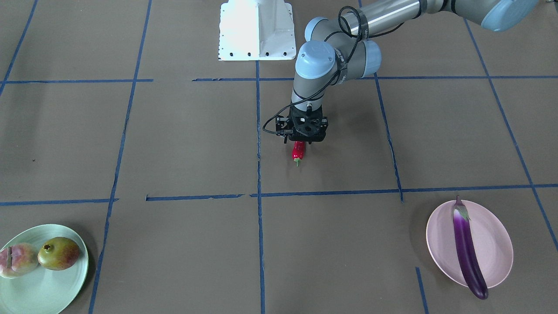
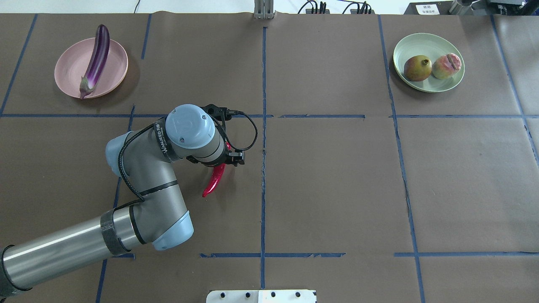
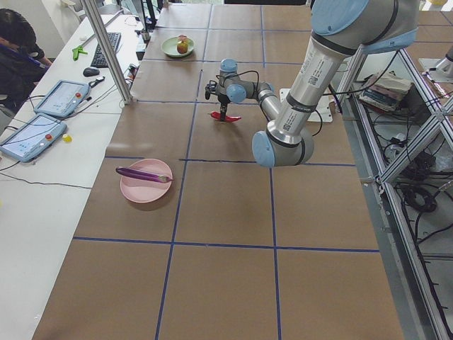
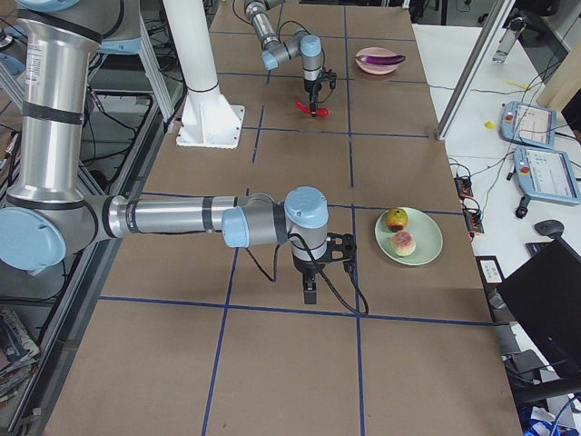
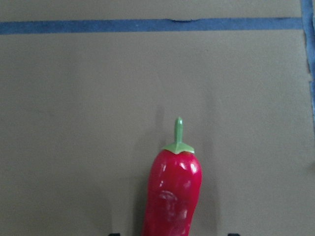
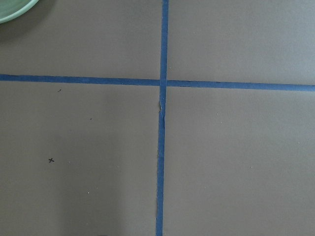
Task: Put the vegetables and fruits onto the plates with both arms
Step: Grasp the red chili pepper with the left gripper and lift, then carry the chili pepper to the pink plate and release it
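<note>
My left gripper [image 2: 224, 162] is closing around the red chili pepper [image 2: 213, 182] near the table's middle. The chili also shows in the front view [image 1: 298, 150] and, stem forward, in the left wrist view [image 5: 172, 196]. The purple eggplant [image 2: 96, 59] lies across the pink plate [image 2: 116, 67] at the far left. The peach [image 2: 447, 66] and the pomegranate [image 2: 417, 68] sit side by side on the mint green plate [image 2: 429, 42] at the far right. My right gripper [image 4: 310, 292] hangs low over the table beside the green plate [image 4: 427, 243]; it is open.
Blue tape lines [image 2: 264, 147] divide the brown table cover into squares. The white base block [image 1: 257, 30] stands at the robot's edge. In the left exterior view, tablets [image 3: 32, 134] and a person [image 3: 18, 49] are on the operators' side table.
</note>
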`<state>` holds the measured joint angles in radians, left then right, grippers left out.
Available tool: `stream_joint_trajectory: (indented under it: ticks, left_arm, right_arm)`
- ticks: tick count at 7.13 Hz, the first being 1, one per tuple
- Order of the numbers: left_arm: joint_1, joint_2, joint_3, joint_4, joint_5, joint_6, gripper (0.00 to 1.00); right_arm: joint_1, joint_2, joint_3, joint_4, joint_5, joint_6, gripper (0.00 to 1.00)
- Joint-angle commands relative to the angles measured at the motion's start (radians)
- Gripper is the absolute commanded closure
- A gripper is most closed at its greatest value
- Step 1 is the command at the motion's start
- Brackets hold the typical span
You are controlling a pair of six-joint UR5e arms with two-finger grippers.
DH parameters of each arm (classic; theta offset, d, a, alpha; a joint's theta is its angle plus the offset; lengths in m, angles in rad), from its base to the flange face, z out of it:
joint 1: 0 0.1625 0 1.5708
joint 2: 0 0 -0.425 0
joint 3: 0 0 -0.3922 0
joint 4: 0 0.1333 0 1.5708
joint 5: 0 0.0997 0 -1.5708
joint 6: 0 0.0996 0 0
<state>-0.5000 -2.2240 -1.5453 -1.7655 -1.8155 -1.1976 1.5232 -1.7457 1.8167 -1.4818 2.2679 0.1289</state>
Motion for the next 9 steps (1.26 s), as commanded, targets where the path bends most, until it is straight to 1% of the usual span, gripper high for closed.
stream_joint_trajectory:
  ticks: [1,3,4,5,6,8,9]
  left_arm:
    - [-0.006,0.003,-0.010,0.001,-0.001,0.004,1.00]
    - [-0.105,0.009,-0.035,0.001,-0.042,0.013,1.00]
    - [-0.221,0.021,-0.032,0.003,-0.158,0.080,1.00]
    - [-0.341,0.046,-0.006,0.003,-0.242,0.195,1.00]
    - [-0.438,0.044,0.082,0.000,-0.249,0.339,1.00]
    - [-0.584,0.018,0.308,-0.008,-0.278,0.589,1.00]
    - [-0.603,0.001,0.388,-0.017,-0.275,0.651,1.00]
  right_arm:
    - [0.000,0.000,0.001,0.002,0.001,0.000,0.00]
    - [0.000,0.000,0.001,0.002,0.001,0.000,0.00]
    - [0.000,0.000,0.001,0.002,-0.001,0.000,0.00]
    - [0.000,-0.002,0.001,0.003,0.001,0.000,0.00]
    - [0.000,-0.002,0.001,0.003,0.001,0.000,0.00]
    - [0.000,-0.002,0.000,0.003,0.001,0.000,0.00]
    - [0.000,-0.002,0.000,0.003,0.001,0.000,0.00]
